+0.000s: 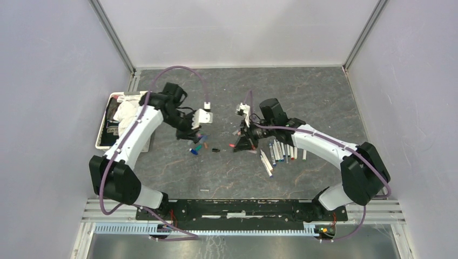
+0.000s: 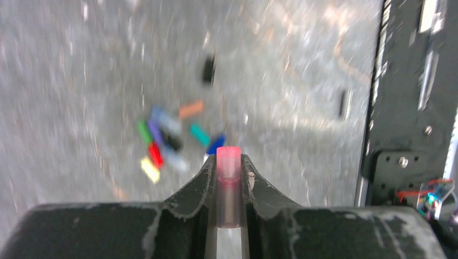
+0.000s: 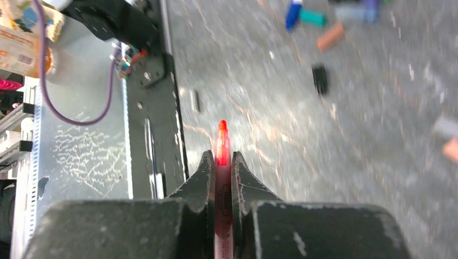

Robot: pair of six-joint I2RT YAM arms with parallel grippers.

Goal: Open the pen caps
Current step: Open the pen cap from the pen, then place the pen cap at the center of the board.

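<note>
At the near edge, a black mounting plate (image 1: pixel 243 208) carries both arm bases. Just beyond it the grey mottled worktop (image 1: pixel 302 97) begins.

The right tool (image 3: pixel 221 156) is closed on a red pen (image 3: pixel 222 137). The bare red tip sticks out past the fingertips and hangs above the worktop. The left tool (image 2: pixel 229 159) is clamped on a pink-red cap (image 2: pixel 229 154), whose end stands just proud of the fingertips. The two tools face each other over the middle of the worktop, near but apart.

A lone black cap (image 1: pixel 215 150) lies on the worktop between them. Under the left tool is a cluster of loose caps (image 2: pixel 167 137), yellow, red, green, purple, teal, blue and orange, some touching.

To the right, a row of pens (image 1: pixel 283 151) lies side by side. The right arm crosses above its far ends and hides part of it. Two more pens (image 1: pixel 267 164) lie just nearer.

Farther left, at the worktop's edge, a white tray (image 1: pixel 102 129) holds a crumpled white cloth (image 1: pixel 127 110), and the left arm overlaps its inner side.
</note>
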